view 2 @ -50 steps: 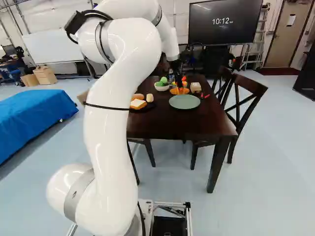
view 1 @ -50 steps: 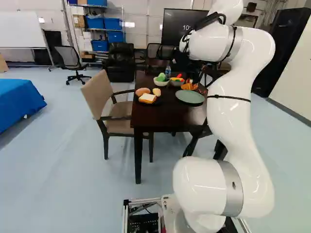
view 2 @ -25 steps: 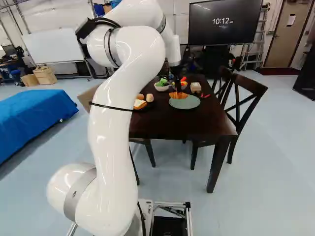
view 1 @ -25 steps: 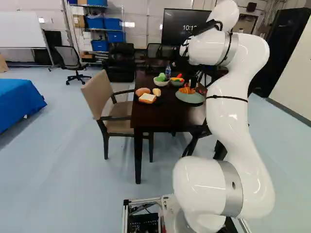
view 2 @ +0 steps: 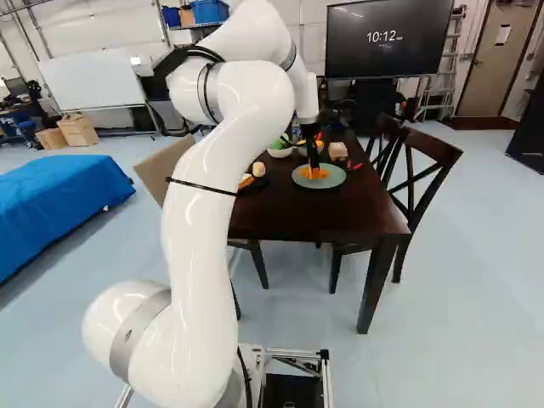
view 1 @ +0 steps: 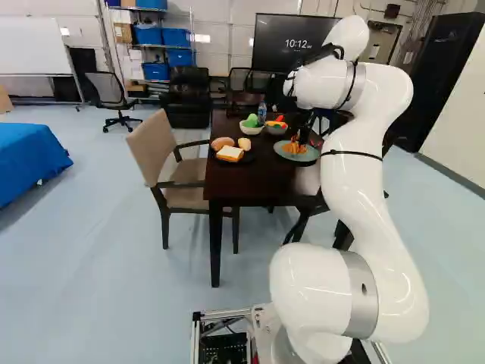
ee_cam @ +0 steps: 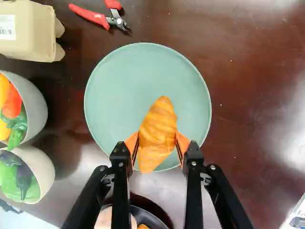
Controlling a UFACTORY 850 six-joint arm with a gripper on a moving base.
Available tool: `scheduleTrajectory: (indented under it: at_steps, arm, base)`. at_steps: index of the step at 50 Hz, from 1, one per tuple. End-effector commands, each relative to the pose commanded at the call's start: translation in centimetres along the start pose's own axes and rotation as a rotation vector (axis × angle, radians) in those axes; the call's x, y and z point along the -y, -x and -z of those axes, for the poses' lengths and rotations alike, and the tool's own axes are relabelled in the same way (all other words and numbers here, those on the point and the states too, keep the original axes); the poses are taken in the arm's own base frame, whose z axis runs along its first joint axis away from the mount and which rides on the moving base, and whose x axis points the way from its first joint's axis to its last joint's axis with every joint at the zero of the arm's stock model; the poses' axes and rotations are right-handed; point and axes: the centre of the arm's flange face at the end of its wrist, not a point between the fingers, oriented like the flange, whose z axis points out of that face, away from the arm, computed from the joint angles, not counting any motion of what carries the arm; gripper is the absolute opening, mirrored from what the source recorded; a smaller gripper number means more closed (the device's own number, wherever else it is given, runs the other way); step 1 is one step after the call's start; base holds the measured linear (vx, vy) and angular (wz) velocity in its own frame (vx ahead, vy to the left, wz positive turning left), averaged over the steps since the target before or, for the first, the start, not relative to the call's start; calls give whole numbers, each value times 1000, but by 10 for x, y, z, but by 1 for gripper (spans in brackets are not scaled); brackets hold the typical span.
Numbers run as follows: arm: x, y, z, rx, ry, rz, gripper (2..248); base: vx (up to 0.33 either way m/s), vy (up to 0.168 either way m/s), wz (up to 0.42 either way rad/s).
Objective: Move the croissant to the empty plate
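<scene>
Both the croissant (ee_cam: 158,119) and the end effector (view 2: 314,168) have come down together towards the plate; the base itself and the plate (ee_cam: 112,86) have stayed put.

The end effector (ee_cam: 157,143) is partly open, its fingers parted by the croissant's width. It grasps the croissant from two sides, an orange pad (ee_cam: 182,144) pressed to each flank. One tapered end points ahead of the fingertips; the other lies back between them. Whether the croissant touches the plate below cannot be told.

Behind the grip, the arm (view 2: 200,255) rises from its base joint, curves over at the top and drops its last stretch steeply down to the desk (view 2: 297,217).

Just past the plate, ahead of the fingers, lie red-handled pliers (ee_cam: 90,15). Beside the end effector, on the side away from the base, stand two bowls of toy vegetables (ee_cam: 39,107), with a beige carton (ee_cam: 28,36) farther ahead. Partly under the fingers' rear is a dark plate (ee_cam: 151,218) holding food.
</scene>
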Motion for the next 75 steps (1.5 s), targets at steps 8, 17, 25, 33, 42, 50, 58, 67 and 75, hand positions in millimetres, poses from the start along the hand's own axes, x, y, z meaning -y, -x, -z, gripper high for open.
scheduleTrajectory:
  at_steps: [8, 17, 25, 33, 42, 50, 58, 67, 75]
  arm:
    - [0, 0, 0, 0, 0, 0, 122]
    - [0, 0, 0, 0, 0, 0, 122]
    - [0, 0, 0, 0, 0, 0, 135]
    - [0, 0, 0, 0, 0, 0, 198]
    - [0, 0, 0, 0, 0, 0, 233]
    - [0, 0, 0, 0, 0, 0, 247]
    - [0, 0, 0, 0, 0, 0, 247]
    - [0, 0, 0, 0, 0, 0, 247]
    - [0, 0, 0, 0, 0, 0, 247]
  base:
    - [0, 0, 0]
    - [0, 0, 0]
    - [0, 0, 0]
    - [0, 0, 0]
    - [0, 0, 0]
    - [0, 0, 0]
    - [0, 0, 0]
    - [0, 0, 0]
    - [0, 0, 0]
